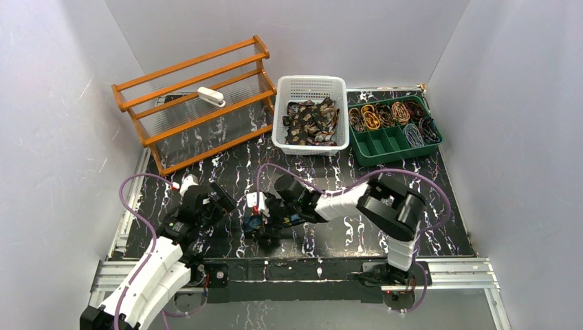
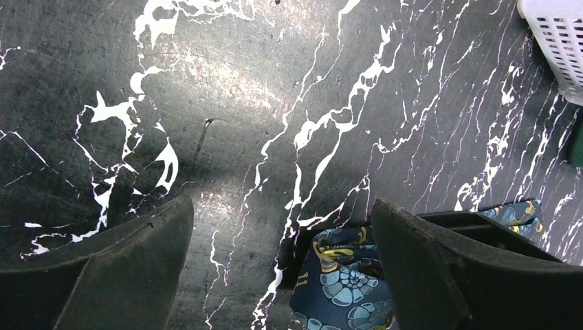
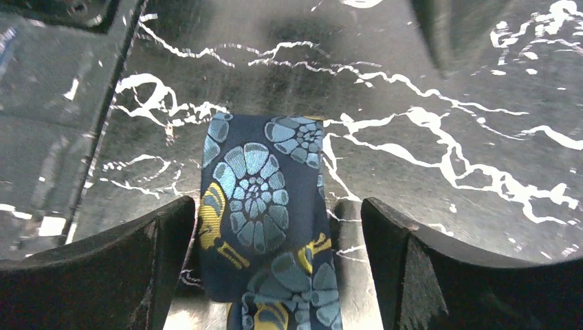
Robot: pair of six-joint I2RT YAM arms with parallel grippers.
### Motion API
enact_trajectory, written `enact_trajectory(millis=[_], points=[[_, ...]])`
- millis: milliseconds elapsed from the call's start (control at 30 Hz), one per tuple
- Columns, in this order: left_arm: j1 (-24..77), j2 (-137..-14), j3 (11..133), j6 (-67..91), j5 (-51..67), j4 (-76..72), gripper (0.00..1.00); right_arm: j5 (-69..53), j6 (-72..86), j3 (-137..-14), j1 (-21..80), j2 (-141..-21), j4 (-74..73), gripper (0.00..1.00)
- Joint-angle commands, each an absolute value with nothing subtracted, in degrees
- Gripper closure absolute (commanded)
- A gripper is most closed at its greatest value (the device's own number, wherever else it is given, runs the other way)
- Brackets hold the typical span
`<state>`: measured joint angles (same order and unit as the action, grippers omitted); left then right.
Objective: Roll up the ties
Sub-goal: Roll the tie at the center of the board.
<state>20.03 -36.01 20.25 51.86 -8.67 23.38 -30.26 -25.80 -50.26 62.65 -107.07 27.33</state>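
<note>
Our right pincer [image 3: 276, 206] stands with its jaws wide apart, astride the blue paisley tie [image 3: 258, 192] and gripping nothing. Seen from that wrist, the tie's cut end lies flat on the black marbled tabletop [image 3: 426, 103] just ahead of the fingertips. Its long axis runs straight back between the fingers toward the wrist, nearer the finger on the view's left.

Our left pincer [image 2: 282, 206] is likewise spread and empty. From its wrist the same tie sits low between the fingers and off to one side, partly hidden behind the finger on the view's right.

We judge the right arm the better placed: the tie is nearly centred under it and in line with it, so a roll would start from that end and travel along the length.

Farther out, at the back of the tabletop, a white basket [image 1: 309, 89] holds loose brown ties [image 1: 313, 124]. Just beside it, a green tray [image 1: 392, 141] holds coiled cords [image 1: 385, 113], well apart from both pincers.
</note>
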Motion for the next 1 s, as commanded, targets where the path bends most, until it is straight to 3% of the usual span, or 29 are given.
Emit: enact_trajectory(millis=[0,167,267,400,533,967], points=[[19.79,-33.78,19.37,52.69,-8.14,23.99,0.02,-25.50,-19.79,-49.06,62.67,-97.44,30.10,0.01],[19.84,-33.77,19.94,52.22,-7.40,24.11,0.02,-14.14,-2.66,-42.55,62.67,-86.69,34.55,0.01],[19.78,-33.75,19.66,52.07,-5.73,23.95,0.02,-2.07,14.90,-43.78,62.07,-82.53,23.13,0.01],[19.79,-33.13,17.97,52.81,-2.15,22.21,0.02,-5.84,31.76,-46.56,60.30,-84.41,8.30,0.02],[19.80,-32.11,16.70,53.52,0.00,21.90,0.02,-5.93,43.03,-43.35,60.27,-85.51,9.11,0.16],[20.31,-28.60,11.53,54.87,4.47,19.26,0.02,-14.10,48.52,-46.24,60.29,-94.23,15.14,0.35]])
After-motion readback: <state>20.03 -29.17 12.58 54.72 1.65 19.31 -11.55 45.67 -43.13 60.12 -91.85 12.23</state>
